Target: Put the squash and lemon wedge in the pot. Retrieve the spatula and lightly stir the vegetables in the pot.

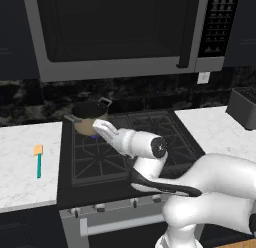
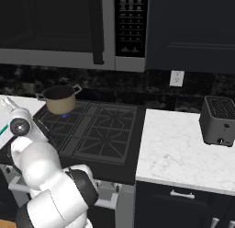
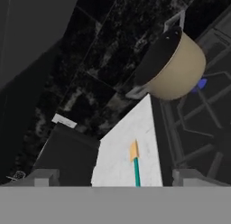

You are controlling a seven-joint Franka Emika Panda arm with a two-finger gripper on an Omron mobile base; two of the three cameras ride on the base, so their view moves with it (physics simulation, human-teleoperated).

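The pot (image 1: pixel 89 117) stands on the stove's (image 1: pixel 150 137) back-left corner, over a blue flame (image 3: pixel 200 85); a microwave (image 1: pixel 120 32) hangs above, and a toaster (image 2: pixel 219 120) sits on the right counter (image 2: pixel 183 149), well apart; the spatula (image 1: pixel 38 159) lies on the left counter (image 1: pixel 20 167), near its stove-side edge, long axis front to back, blade toward the backsplash; the gripper (image 1: pixel 100 129) hovers just in front of the pot, fingers spread wide, holding nothing.

The white arm rises from the near right, bends at its elbow and reaches far-left, its wrist roughly level, with the gripper (image 1: pixel 96 126) jaws spread wide and holding nothing.
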